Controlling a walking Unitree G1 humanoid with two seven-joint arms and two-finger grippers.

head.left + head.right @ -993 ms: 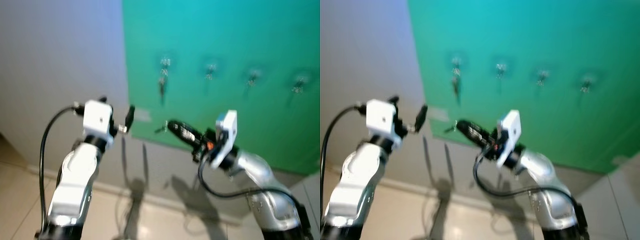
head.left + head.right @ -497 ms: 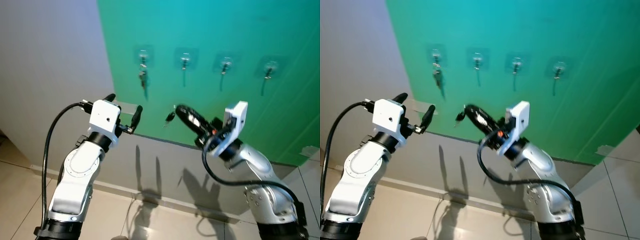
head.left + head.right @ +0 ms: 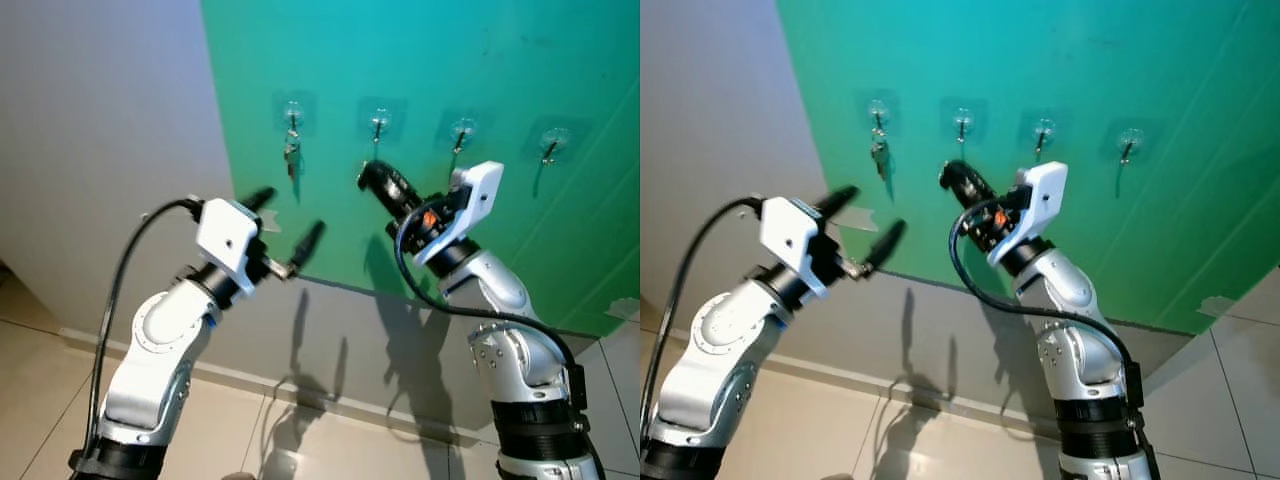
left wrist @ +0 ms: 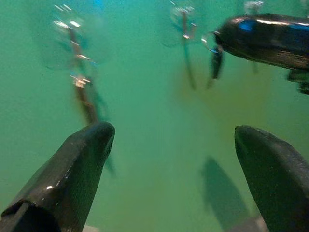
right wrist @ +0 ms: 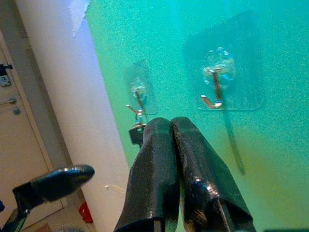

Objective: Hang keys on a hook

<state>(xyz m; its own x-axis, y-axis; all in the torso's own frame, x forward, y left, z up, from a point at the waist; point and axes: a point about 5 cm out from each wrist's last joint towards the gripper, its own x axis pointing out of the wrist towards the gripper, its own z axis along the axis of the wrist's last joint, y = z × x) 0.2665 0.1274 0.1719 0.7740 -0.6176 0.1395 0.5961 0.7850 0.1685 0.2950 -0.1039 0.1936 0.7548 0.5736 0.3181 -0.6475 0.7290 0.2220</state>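
The keys [image 4: 216, 60] are pinched in the pressed-together fingers of the right gripper [image 3: 372, 178], dangling just below and beside the second hook [image 3: 379, 124] in the row on the green wall [image 3: 520, 60]; the ring is to be carried up and toward that hook. The first hook [image 3: 292, 112] already bears a set of keys. The left gripper [image 3: 285, 222] is held spread, lower and farther off. Against half a second ago, the right gripper has been raised close to the hooks.

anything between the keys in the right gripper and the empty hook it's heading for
Nothing visible. The right gripper holds the small dark keys on a ring just below the second clear adhesive hook on the green wall, with open wall between them.
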